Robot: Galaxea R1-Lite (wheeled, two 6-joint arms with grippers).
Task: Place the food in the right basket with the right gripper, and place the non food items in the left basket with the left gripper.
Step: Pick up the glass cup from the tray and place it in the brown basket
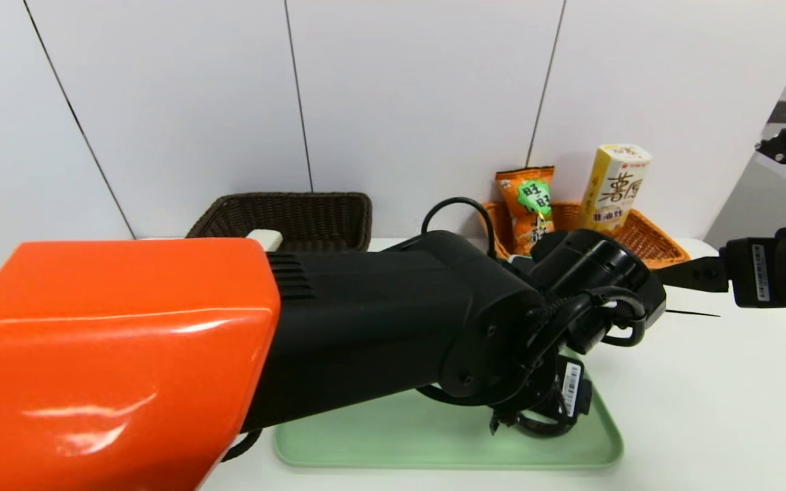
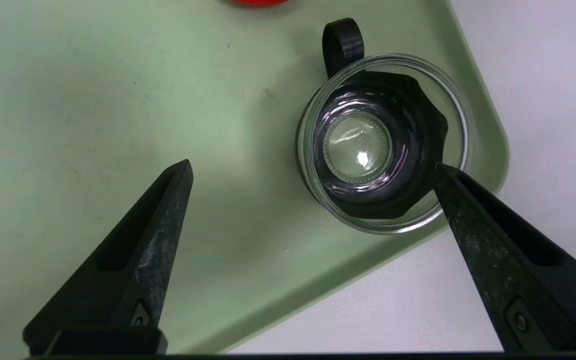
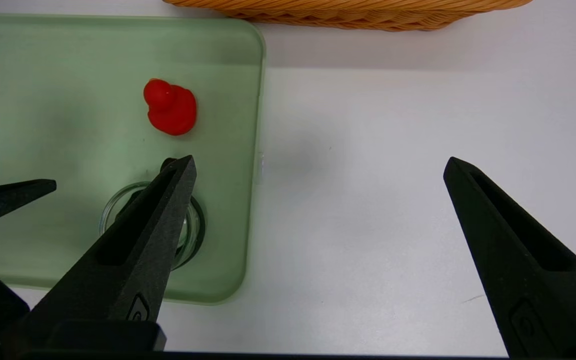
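"one glass cup (image 2: 358,200), where?"

"on the green tray (image 1: 393,436)'s near right corner, under the left gripper (image 2: 313,167), spread wide. right gripper (image 3: 320,157), also spread, is over the white table (image 1: 727,395)."

"behind?"

"a white wall (image 1: 427,102)."

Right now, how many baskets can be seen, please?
2. A dark brown woven basket stands at the back left, and an orange-brown woven basket at the back right. The left arm covers part of the view, so others may be hidden.
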